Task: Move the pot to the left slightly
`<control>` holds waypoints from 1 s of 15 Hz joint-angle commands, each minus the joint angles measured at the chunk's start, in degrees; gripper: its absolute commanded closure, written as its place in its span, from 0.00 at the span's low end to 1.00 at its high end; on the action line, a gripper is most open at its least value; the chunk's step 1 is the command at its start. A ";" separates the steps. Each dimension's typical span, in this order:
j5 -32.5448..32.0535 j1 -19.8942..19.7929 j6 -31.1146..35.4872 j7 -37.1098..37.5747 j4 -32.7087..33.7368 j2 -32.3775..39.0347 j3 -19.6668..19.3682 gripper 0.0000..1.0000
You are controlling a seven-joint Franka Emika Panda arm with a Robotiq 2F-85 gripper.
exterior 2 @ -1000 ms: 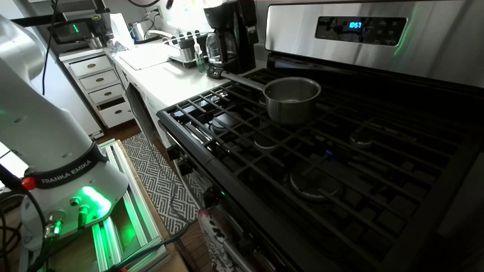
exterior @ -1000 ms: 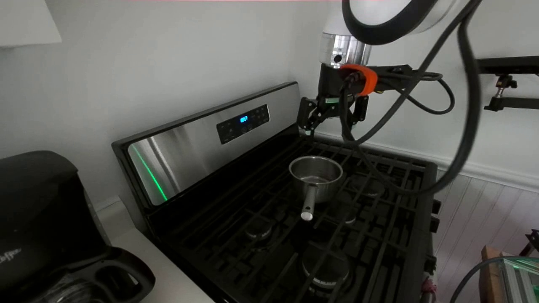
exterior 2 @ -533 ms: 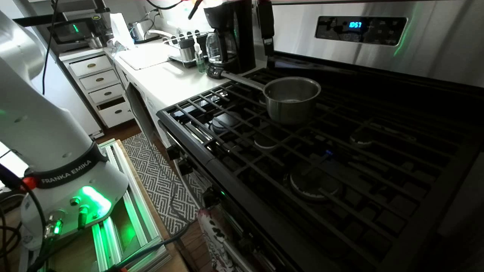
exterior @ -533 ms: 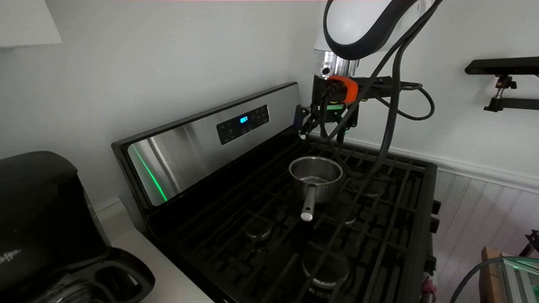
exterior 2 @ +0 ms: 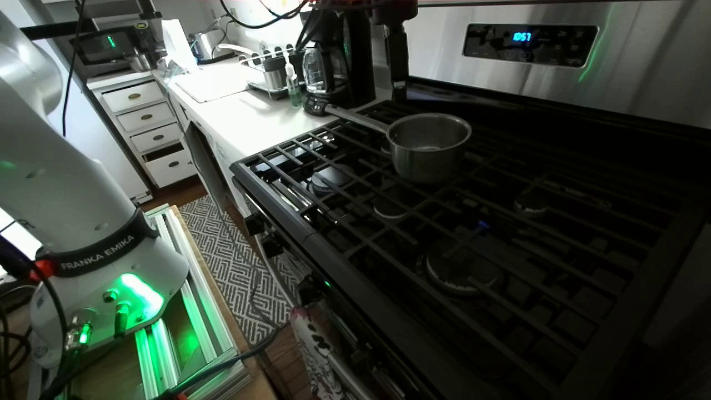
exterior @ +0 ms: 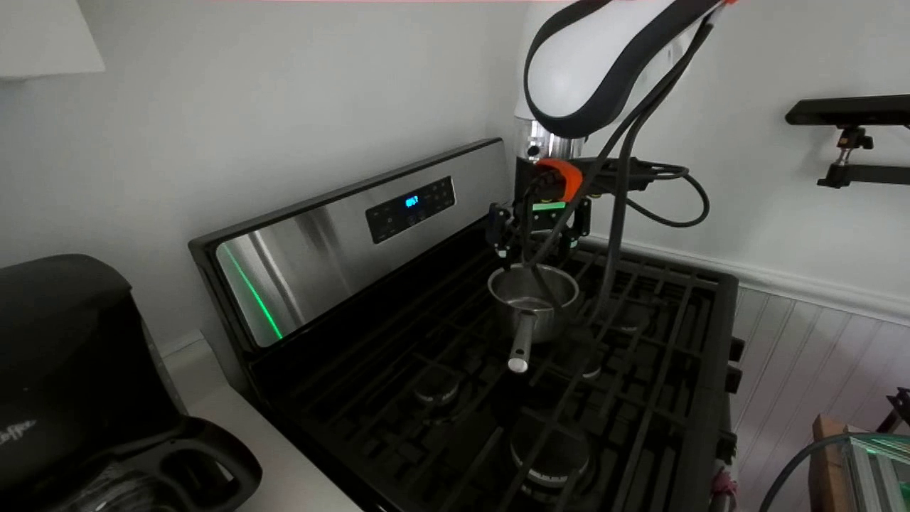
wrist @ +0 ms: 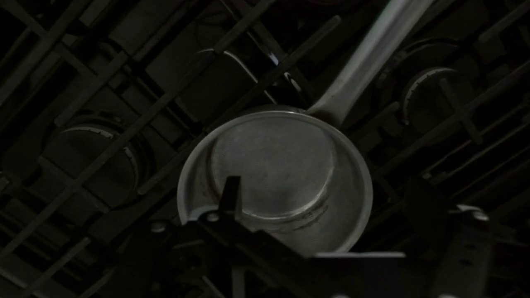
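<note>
The pot point(exterior: 533, 309) is a small round silver saucepan standing upright on the black stove grates, in both exterior views point(exterior 2: 429, 153). Its long handle points towards the coffee maker. My gripper point(exterior: 538, 257) points down just above the pot's far rim in an exterior view; only part of it shows at the top of another exterior view point(exterior 2: 397, 61). In the wrist view the pot point(wrist: 273, 161) lies below the gripper point(wrist: 325, 188). One finger overlaps the pot's inside and the other, very dark, is beyond its rim. The fingers are spread with nothing between them.
The stove's steel back panel point(exterior: 320, 263) rises behind the grates point(exterior 2: 355, 244). A black coffee maker point(exterior: 64, 370) stands on the counter beside the stove, also in an exterior view point(exterior 2: 339, 61). A loose arm cable point(exterior: 617, 235) hangs down by the pot.
My gripper has come down and a little to the left in an exterior view, from above and behind the pot to its rim. The hanging cable moved along. The pot has not moved.
</note>
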 commanded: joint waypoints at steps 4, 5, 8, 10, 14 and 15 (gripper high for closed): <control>2.54 3.56 2.05 0.38 6.02 9.78 -2.85 0.00; 2.70 3.84 2.34 0.28 6.55 10.70 -3.12 0.00; 3.81 4.47 3.76 -0.50 8.05 13.14 -3.76 0.00; 4.02 4.91 5.22 -0.29 8.87 14.65 -4.21 0.00; 4.14 5.39 7.74 0.19 10.74 17.37 -5.29 0.00; 4.20 5.45 7.77 0.28 11.36 18.03 -5.56 0.00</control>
